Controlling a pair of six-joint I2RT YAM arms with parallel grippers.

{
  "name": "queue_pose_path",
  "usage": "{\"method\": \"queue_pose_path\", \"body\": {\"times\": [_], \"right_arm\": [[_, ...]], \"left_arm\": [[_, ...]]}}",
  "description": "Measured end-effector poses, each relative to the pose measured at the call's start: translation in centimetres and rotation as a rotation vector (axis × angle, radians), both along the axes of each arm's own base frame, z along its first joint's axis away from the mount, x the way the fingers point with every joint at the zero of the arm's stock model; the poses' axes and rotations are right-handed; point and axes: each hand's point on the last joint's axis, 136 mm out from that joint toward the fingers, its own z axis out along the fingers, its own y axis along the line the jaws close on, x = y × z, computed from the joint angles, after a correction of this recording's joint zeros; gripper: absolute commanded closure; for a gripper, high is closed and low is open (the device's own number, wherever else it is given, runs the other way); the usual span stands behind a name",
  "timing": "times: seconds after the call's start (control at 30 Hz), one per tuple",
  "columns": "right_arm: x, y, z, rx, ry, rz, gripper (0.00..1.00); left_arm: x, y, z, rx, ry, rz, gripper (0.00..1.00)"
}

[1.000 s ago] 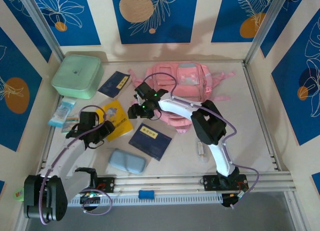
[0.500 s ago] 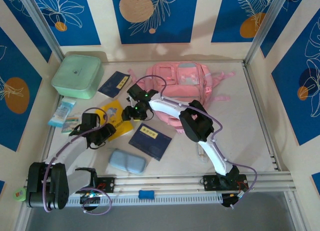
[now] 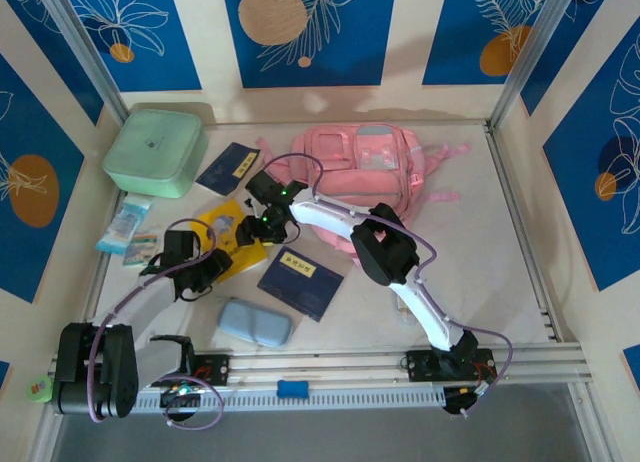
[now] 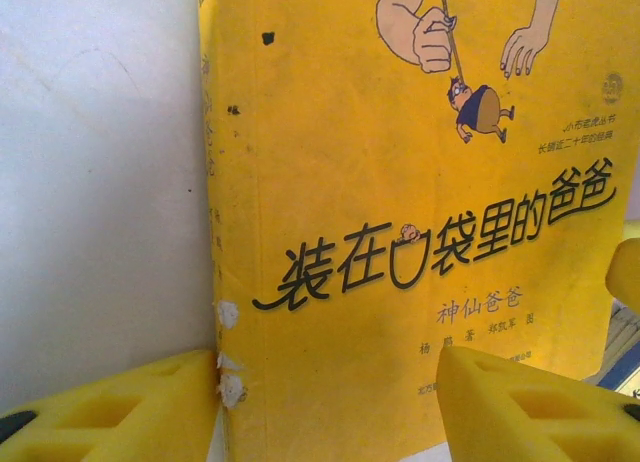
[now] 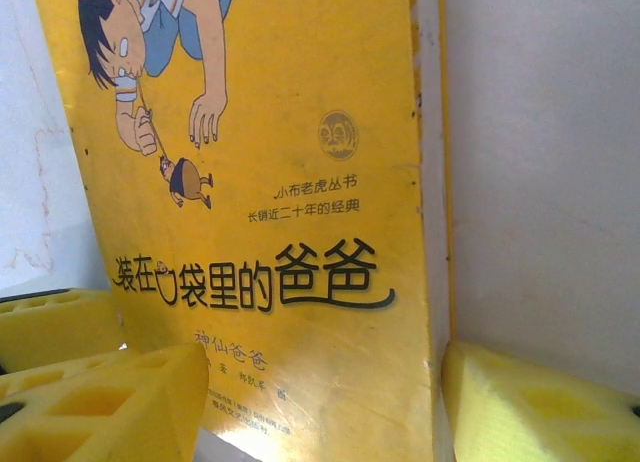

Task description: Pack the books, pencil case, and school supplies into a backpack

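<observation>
A thin yellow book [image 3: 220, 223] lies flat on the table left of centre, with both grippers at it. My left gripper [image 3: 212, 265] is at its near end. In the left wrist view the book [image 4: 400, 182] lies under my left gripper [image 4: 330, 417], which is open, one fingertip [image 4: 110, 412] on the table beside the spine. My right gripper [image 3: 250, 229] is open over the right side, astride the cover's edge [image 5: 325, 407]. One navy book [image 3: 300, 282] lies near centre and another [image 3: 230, 167] by the pink backpack [image 3: 365, 162]. The pencil case [image 3: 254, 324] lies near the front.
A mint-green lidded box [image 3: 155, 152] stands at the back left. Pale blue packets [image 3: 125, 227] lie by the left wall. A metal rail [image 3: 330, 367] runs along the front edge, and the right arm's elbow [image 3: 385, 247] hangs over the middle of the table.
The right arm has swung left from the backpack's front to the yellow book. The left gripper's jaws have narrowed a little at the book's near end.
</observation>
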Motion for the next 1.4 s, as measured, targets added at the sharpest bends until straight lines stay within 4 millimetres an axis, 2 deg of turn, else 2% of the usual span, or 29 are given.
{"method": "queue_pose_path", "body": {"times": [0.23, 0.63, 0.93, 1.17, 1.4], "right_arm": [[0.0, 0.1, 0.8, 0.000, 0.006, -0.004, 0.38], [-0.6, -0.3, 1.0, 0.013, 0.028, 0.008, 0.40], [-0.4, -1.0, 0.7, 0.013, 0.046, 0.009, 0.38], [-1.0, -0.8, -0.9, -0.010, 0.066, 0.023, 0.38], [-1.3, -0.3, 0.0, -0.006, 0.054, 0.042, 0.40]], "left_arm": [[-0.1, 0.0, -0.2, -0.001, 0.000, 0.006, 0.44], [-0.2, 0.2, -0.2, 0.006, 0.001, 0.012, 0.46], [-0.2, 0.2, -0.2, 0.006, 0.000, 0.012, 0.46], [-0.2, 0.2, -0.2, 0.005, 0.000, 0.013, 0.46], [-0.2, 0.2, -0.3, 0.006, 0.003, 0.012, 0.46]]}}
